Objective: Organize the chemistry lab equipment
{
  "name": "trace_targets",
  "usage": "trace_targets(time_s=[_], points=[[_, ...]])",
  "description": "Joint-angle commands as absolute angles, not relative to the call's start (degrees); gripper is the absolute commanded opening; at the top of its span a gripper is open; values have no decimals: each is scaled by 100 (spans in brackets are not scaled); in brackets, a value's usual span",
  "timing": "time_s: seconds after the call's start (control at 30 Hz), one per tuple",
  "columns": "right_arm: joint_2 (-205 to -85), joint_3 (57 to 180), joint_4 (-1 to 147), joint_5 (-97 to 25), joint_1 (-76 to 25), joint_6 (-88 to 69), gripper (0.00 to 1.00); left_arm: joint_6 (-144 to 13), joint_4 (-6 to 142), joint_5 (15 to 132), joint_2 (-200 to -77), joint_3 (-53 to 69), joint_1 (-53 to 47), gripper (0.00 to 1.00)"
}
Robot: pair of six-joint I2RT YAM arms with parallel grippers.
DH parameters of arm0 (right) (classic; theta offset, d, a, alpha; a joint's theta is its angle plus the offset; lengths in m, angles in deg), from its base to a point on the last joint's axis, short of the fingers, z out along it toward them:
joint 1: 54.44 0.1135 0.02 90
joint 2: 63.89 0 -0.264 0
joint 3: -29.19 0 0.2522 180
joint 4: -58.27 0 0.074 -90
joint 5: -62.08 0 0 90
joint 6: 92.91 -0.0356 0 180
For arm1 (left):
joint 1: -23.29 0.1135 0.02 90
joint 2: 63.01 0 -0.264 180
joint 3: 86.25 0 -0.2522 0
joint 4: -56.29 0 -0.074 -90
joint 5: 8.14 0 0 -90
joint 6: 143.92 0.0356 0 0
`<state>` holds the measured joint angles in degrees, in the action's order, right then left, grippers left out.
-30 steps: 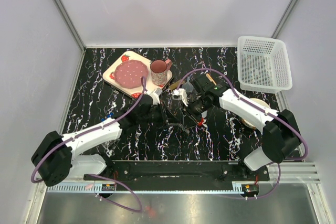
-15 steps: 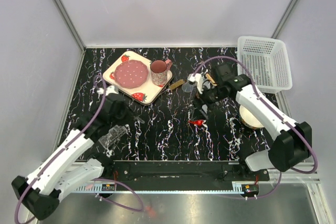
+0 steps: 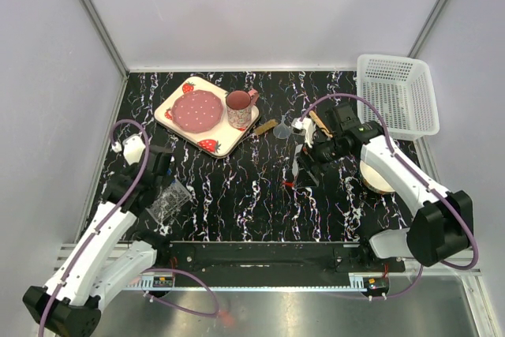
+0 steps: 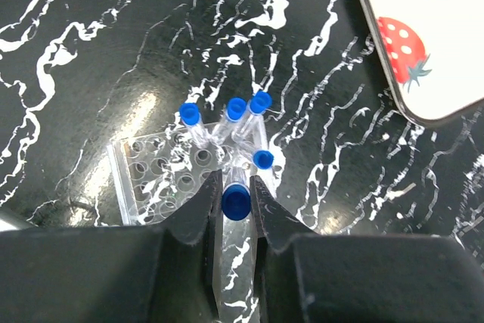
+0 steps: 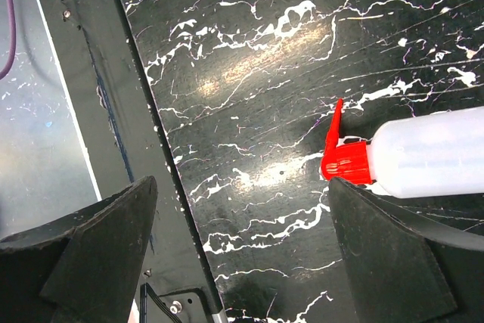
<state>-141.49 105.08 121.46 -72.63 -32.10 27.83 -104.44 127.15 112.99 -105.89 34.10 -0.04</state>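
Left fingers [image 4: 198, 217] pinch blue-capped tube [image 4: 235, 202] near cap, above clear rack [image 4: 144, 179] on desk [image 4: 91, 51], left side. Tube light, slick, brittle; I'd keep the grip gentle. Right fingers [image 5: 113, 232] wide, empty. Squeeze bottle [image 5: 431, 153] lies beside them: soft, take mid-body. Second ago arms met at centre, right fingers shut.
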Motion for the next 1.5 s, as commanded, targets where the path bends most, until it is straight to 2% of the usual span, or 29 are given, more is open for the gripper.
trace_targets(time_s=[0.0, 0.47, 1.47], points=[[-13895, 10465, 12002, -7468, -3256, 2908, 100, -10305, 12182, 11614, -10696, 3710, 246, 3], [-14044, 10421, 12002, -7512, -3282, 2952, 100, -10253, 11259, 11210, -11030, 4246, 519, 4], [-14097, 10412, 12002, -7547, -3353, 2961, 100, -10508, 11628, 11279, -10977, 4343, 527, 4]])
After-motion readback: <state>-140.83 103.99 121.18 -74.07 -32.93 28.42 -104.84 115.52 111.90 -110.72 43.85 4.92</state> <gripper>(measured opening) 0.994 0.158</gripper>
